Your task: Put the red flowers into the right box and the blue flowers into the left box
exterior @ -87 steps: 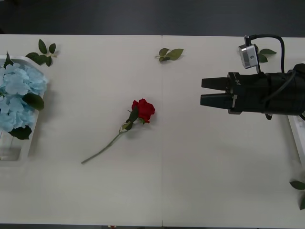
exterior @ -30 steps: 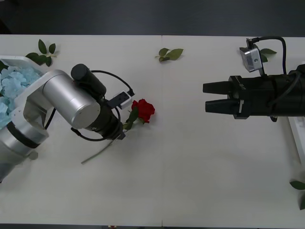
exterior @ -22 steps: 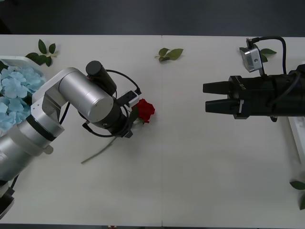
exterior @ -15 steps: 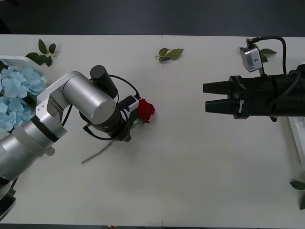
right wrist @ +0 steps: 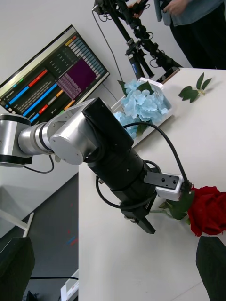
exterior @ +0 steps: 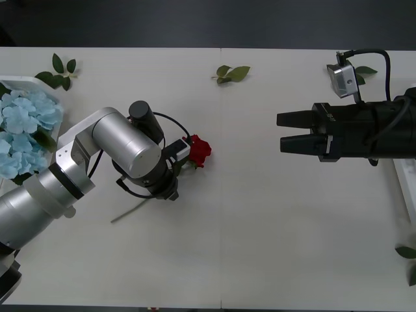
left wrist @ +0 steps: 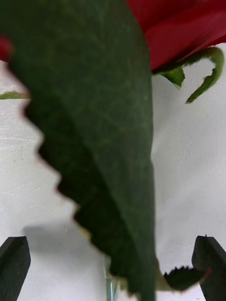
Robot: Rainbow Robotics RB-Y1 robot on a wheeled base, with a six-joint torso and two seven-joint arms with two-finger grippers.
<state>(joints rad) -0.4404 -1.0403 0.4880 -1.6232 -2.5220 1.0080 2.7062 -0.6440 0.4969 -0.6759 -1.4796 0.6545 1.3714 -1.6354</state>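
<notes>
One red flower lies on the white table, its bloom (exterior: 199, 151) (right wrist: 209, 209) (left wrist: 188, 23) at the centre left and its stem (exterior: 127, 212) running toward the near left. My left gripper (exterior: 170, 188) (left wrist: 112, 270) is down over the stem just behind the bloom. It is open, with its fingers either side of a dark leaf (left wrist: 103, 141). The blue flowers (exterior: 23, 127) (right wrist: 141, 101) fill the left box (exterior: 32, 82) at the far left. My right gripper (exterior: 279, 131) hovers open and empty at the right, pointing toward the rose. A strip of the right box (exterior: 406, 179) shows at the right edge.
Loose leaf sprigs lie at the back left (exterior: 57, 71), back middle (exterior: 233, 73), back right (exterior: 364, 70) and near right edge (exterior: 408, 253). Beyond the table stand a monitor (right wrist: 47, 80) and a tripod (right wrist: 141, 42).
My left arm has swung in from the left box and settled over the rose's stem, edging closer in the last half second. The right arm has stayed still.
</notes>
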